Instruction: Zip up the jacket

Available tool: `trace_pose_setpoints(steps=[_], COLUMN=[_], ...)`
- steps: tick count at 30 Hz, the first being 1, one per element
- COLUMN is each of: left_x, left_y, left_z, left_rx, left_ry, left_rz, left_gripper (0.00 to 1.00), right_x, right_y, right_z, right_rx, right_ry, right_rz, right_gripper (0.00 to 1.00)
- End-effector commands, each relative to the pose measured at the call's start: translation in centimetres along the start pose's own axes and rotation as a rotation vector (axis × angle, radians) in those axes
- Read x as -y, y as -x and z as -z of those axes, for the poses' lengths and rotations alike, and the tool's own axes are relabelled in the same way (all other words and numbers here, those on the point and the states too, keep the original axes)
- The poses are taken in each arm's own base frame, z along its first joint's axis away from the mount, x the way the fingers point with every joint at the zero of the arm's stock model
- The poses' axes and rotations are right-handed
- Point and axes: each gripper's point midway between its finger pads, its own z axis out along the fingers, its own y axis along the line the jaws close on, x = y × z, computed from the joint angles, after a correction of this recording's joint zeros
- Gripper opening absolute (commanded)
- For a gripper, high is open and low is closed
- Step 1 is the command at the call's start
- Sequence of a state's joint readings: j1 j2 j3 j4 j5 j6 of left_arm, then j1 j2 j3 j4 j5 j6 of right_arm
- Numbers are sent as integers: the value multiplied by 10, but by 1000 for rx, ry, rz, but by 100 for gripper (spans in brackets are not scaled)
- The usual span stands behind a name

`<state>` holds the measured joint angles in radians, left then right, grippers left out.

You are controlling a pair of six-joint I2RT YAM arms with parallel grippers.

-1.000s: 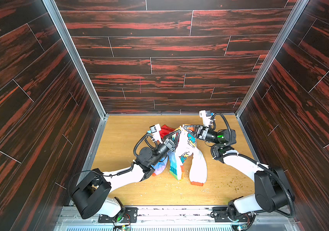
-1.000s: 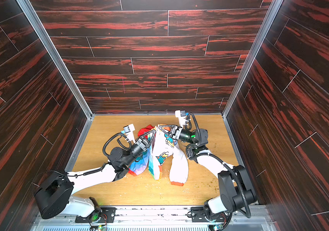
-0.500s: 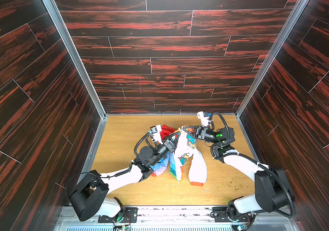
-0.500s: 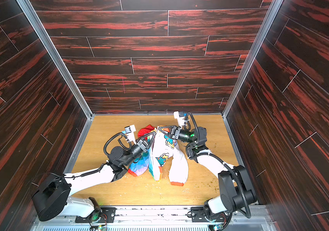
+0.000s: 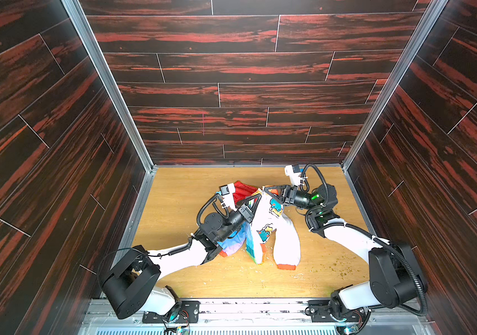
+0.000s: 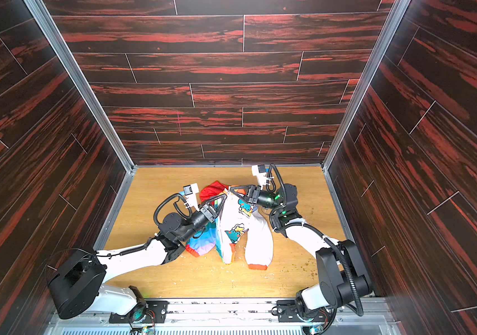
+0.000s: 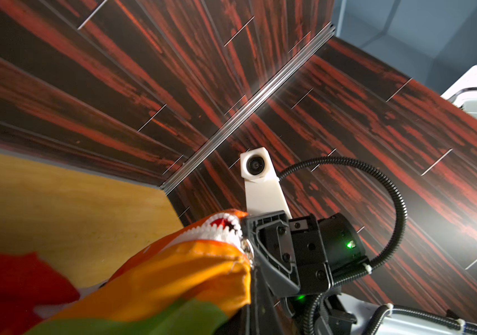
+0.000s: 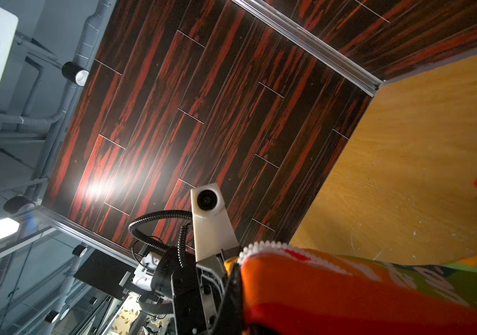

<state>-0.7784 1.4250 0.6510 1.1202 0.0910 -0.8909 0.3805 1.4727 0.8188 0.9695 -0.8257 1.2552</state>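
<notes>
The jacket [image 5: 266, 232] [image 6: 232, 229] hangs crumpled mid-table in both top views. Its rainbow half is on the left, its white cartoon half and sleeve on the right, and the orange-red hood [image 5: 243, 188] lies behind. My left gripper [image 5: 258, 196] [image 6: 225, 196] is shut on the jacket's top edge. My right gripper [image 5: 265, 190] [image 6: 230, 188] is shut on it just beside, the tips almost touching. In the left wrist view, white zipper teeth [image 7: 219, 229] and a metal slider [image 7: 247, 249] sit against the right gripper's fingers [image 7: 272, 249]. In the right wrist view, orange fabric [image 8: 318, 293] fills the jaws.
The wooden table [image 5: 179, 208] is boxed in by dark wood-pattern walls [image 5: 231, 95] on three sides. Small crumbs [image 5: 344, 268] are scattered at the front right. Both arms' white links lie low across the table's front corners.
The right gripper has lowered slightly. Both grippers keep their hold, and the jacket hangs much as before.
</notes>
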Motion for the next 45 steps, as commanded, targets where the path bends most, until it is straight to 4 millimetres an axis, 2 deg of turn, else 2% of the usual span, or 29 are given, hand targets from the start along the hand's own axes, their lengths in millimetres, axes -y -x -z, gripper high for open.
trace_pose_setpoints(steps=[1, 2, 6, 10, 21, 25, 30, 36, 40, 45], left_x=[3, 0, -12, -25, -28, -27, -20, -19, -16, -13], left_y=[-33, -36, -49, -53, -52, -50, -48, -46, -45, -40], left_z=[6, 5, 7, 16, 21, 22, 20, 19, 18, 19], left_rx=[-120, -134, -178, -181, -210, -210, -218, -223, -237, -222], left_ry=[-10, 1, 35, 78, 94, 92, 70, 83, 83, 80], left_rz=[27, 33, 67, 98, 130, 125, 126, 106, 86, 70], left_gripper=[0, 0, 0, 0, 0, 0, 0, 0, 0, 0], right_x=[13, 21, 55, 73, 83, 89, 97, 91, 76, 52], right_y=[24, 17, -7, -27, -68, -77, -84, -82, -79, -81], right_z=[12, 13, 21, 36, 72, 87, 94, 101, 104, 95], right_rx=[135, 110, 35, -3, -102, -119, -156, -166, -175, -174], right_ry=[-91, -108, -203, -276, -468, -562, -615, -663, -693, -624], right_rz=[32, 23, -25, -32, 11, 47, 55, 126, 211, 214], right_gripper=[0, 0, 20, 29, 30, 32, 34, 31, 24, 28])
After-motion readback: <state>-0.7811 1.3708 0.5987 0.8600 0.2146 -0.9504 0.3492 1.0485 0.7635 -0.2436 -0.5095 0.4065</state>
